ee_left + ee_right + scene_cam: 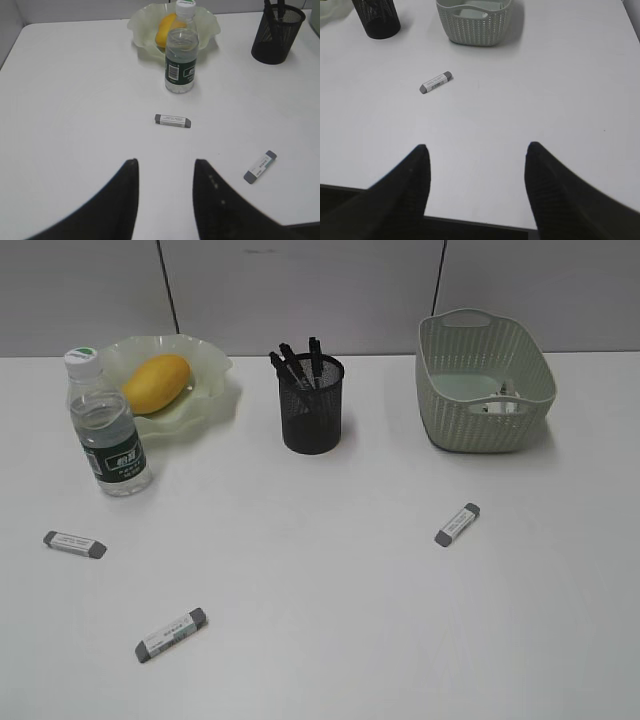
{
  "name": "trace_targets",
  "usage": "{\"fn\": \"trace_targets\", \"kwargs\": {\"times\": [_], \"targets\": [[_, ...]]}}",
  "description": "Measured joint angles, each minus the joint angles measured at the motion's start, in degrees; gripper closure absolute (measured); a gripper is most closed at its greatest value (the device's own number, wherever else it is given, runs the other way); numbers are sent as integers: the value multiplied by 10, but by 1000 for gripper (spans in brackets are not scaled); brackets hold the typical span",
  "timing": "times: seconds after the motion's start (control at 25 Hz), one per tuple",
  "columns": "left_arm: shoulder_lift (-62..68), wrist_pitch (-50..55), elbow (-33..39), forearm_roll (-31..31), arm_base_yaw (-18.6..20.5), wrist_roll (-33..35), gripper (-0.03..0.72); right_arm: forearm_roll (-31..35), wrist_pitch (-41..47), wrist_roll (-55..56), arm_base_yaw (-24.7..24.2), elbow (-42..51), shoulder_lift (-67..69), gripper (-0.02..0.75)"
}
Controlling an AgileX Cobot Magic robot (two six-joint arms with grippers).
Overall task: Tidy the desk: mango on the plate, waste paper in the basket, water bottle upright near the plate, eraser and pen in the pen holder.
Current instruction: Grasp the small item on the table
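Observation:
The mango [156, 381] lies on the ruffled green plate [215, 375] at the back left. Just in front of the plate the water bottle [107, 426] stands upright. Black pens [296, 366] stick out of the mesh pen holder [311, 406]. Waste paper [502, 403] lies inside the basket [485, 380]. Three erasers lie flat on the desk [320, 580]: one at the left [75, 544], one at the front [171, 634], one at the right [457, 524]. My left gripper [165, 164] is open over bare desk, short of an eraser [172, 120]. My right gripper [477, 148] is open near the desk's front edge; an eraser [436, 82] lies far ahead.
A grey partition wall [300, 290] runs behind the desk. In the right wrist view the desk's front edge [470, 220] is just beneath the fingers. A second eraser [260, 167] lies to the right of the left gripper.

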Motion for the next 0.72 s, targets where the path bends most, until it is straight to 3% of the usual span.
{"fn": "trace_targets", "kwargs": {"times": [0.24,0.32,0.52,0.72], "targets": [[0,0,0,0,0,0,400,0,-2,0,0,0,0,260],[0,0,0,0,0,0,367,0,-2,0,0,0,0,251],[15,2,-8,0,0,0,205,0,-3,0,0,0,0,173],[130,39,-47,-1,0,0,163,0,-4,0,0,0,0,157]]}}
